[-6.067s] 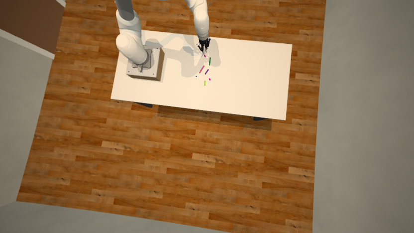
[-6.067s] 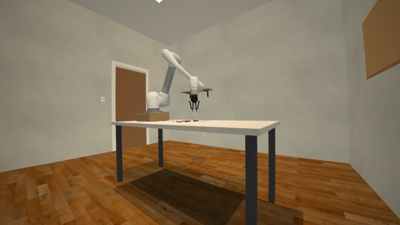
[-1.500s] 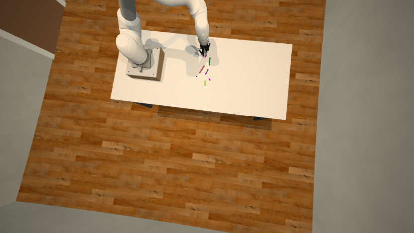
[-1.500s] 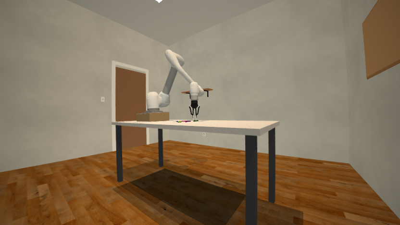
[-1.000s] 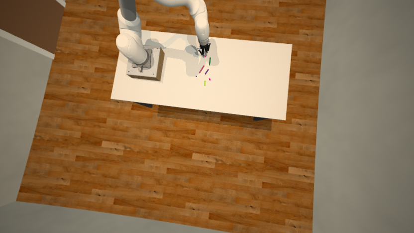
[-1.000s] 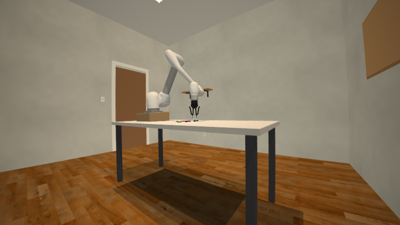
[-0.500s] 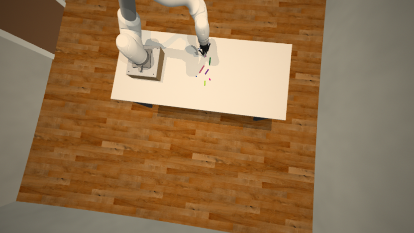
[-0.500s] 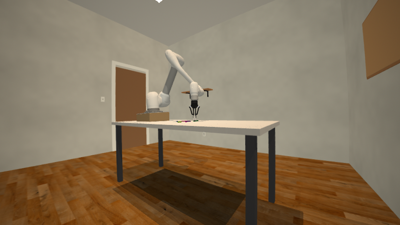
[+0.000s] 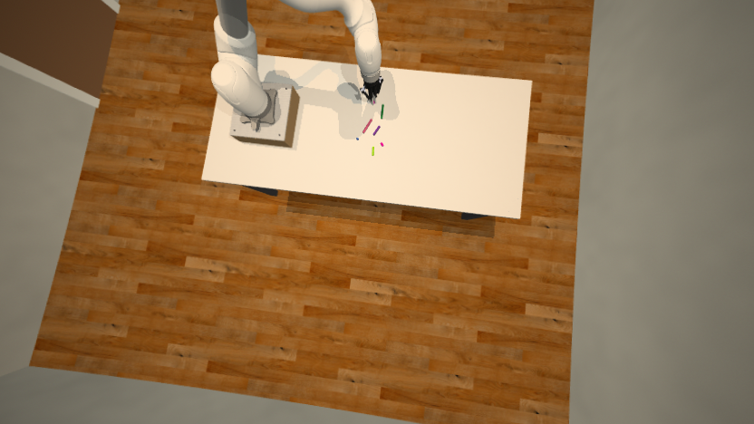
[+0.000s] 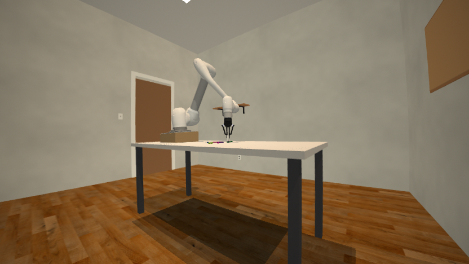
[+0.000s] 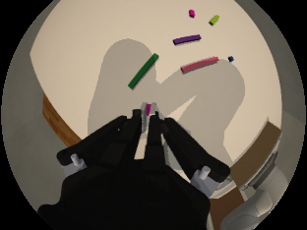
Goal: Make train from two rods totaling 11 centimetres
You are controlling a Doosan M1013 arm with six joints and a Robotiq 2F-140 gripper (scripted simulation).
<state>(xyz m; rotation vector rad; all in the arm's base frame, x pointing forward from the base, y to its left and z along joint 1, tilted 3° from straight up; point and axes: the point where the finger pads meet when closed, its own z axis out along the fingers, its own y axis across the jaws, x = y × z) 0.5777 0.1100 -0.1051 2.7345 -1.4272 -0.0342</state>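
My gripper [image 9: 372, 99] [image 10: 228, 137] [image 11: 149, 109] is shut on a short magenta rod [image 11: 149, 107] right at the table top [image 9: 464, 131] [image 10: 278, 146]. The rod's tip shows between the fingertips in the wrist view. Just beyond it lies a green rod [image 9: 381, 110] [image 11: 144, 71]. Further on lie a pink rod [image 9: 367, 126] [image 11: 200, 64], a purple rod [image 9: 376, 130] [image 11: 187, 39], a tiny blue rod [image 9: 357, 139] [image 11: 230, 59], a second magenta rod [image 9: 381, 143] [image 11: 192, 12] and a lime rod [image 9: 372, 151] [image 11: 214, 20]. All lie apart from each other.
The arm's base stands on a wooden box [image 9: 288, 120] [image 10: 178, 136] at the table's left end. The rods form a loose cluster near the table's middle. The table's edges are far from the rods.
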